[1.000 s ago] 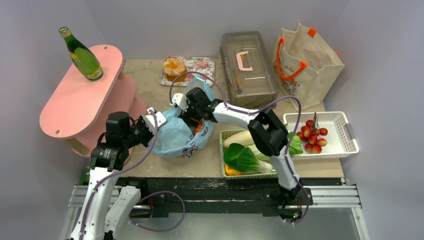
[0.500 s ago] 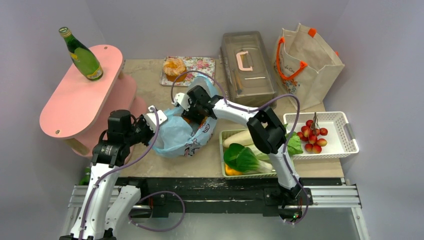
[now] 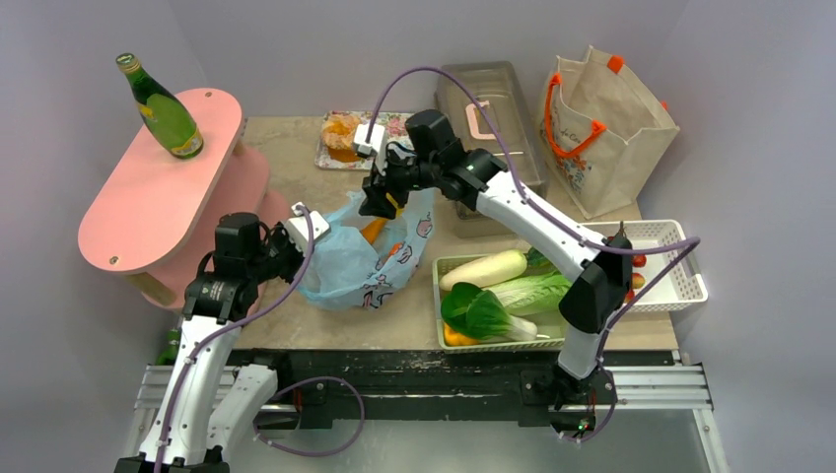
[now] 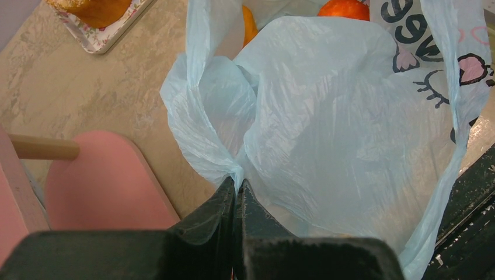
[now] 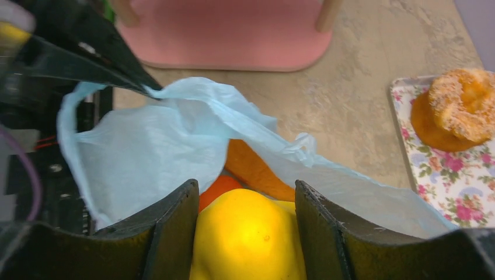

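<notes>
A pale blue plastic bag (image 3: 355, 261) (image 4: 327, 116) lies mid-table with orange produce (image 5: 257, 172) inside its mouth. My left gripper (image 3: 296, 232) (image 4: 236, 185) is shut on the bag's left edge, pinching a fold of plastic. Above the bag's opening, my right gripper (image 3: 386, 202) (image 5: 248, 201) is shut on a yellow pepper (image 5: 248, 239) held between both fingers (image 5: 175, 227).
A pink two-tier shelf (image 3: 148, 187) with a green bottle (image 3: 163, 108) stands left. Behind are a floral tray with a doughnut (image 3: 345, 133), a clear lidded box (image 3: 488, 123) and a tote bag (image 3: 606, 128). Right: a green vegetable tray (image 3: 441, 268) and white basket (image 3: 670, 261).
My right arm has lifted up and back out of the bag with the yellow pepper. The left gripper stays clamped on the bag's edge.
</notes>
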`<action>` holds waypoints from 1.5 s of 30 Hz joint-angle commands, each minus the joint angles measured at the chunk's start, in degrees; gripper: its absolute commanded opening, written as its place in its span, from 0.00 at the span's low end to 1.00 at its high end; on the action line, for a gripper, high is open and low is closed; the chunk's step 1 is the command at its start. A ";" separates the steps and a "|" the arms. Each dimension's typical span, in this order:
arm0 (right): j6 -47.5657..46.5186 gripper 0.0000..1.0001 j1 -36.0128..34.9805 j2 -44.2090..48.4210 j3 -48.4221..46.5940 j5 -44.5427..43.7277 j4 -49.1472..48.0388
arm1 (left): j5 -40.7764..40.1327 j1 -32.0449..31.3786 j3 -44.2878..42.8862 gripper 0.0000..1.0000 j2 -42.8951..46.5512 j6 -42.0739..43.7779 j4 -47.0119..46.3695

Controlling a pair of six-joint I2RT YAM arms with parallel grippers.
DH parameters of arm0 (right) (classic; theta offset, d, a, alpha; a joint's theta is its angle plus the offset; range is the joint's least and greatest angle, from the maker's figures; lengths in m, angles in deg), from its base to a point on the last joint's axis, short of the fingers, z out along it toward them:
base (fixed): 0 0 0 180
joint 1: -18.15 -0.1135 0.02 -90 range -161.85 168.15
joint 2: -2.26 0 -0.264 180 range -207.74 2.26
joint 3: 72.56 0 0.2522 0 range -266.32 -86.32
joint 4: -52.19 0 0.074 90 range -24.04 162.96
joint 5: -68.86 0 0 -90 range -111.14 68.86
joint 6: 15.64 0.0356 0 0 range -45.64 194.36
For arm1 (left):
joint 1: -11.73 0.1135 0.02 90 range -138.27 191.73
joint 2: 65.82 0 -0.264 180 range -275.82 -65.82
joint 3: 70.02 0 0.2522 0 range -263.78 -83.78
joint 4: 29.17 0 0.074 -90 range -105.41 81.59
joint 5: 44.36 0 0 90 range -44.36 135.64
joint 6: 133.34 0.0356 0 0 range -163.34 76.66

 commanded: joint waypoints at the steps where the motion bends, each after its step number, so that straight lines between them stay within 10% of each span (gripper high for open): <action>1: 4.35 0.13 2.35 4.71 -2.61 12.42 7.95 | -0.32 0.00 -0.03 0.00 0.01 -1.99 -2.77; 17: 2.99 0.14 14.40 37.95 30.55 -7.60 23.89 | 3.08 -0.01 -0.75 0.00 -1.24 -3.94 -4.33; 35: 0.85 0.20 10.13 22.86 37.72 -1.38 0.88 | 1.85 -0.04 -1.15 0.00 -0.67 -3.73 -3.29; 38: -0.45 0.29 7.67 22.44 39.47 -1.61 0.00 | 1.51 -0.01 -0.96 0.00 -0.56 -3.82 -3.11; 45: -1.96 0.83 6.10 21.67 42.05 -3.64 0.38 | 1.34 -0.06 -1.10 0.00 -0.65 -3.15 -2.53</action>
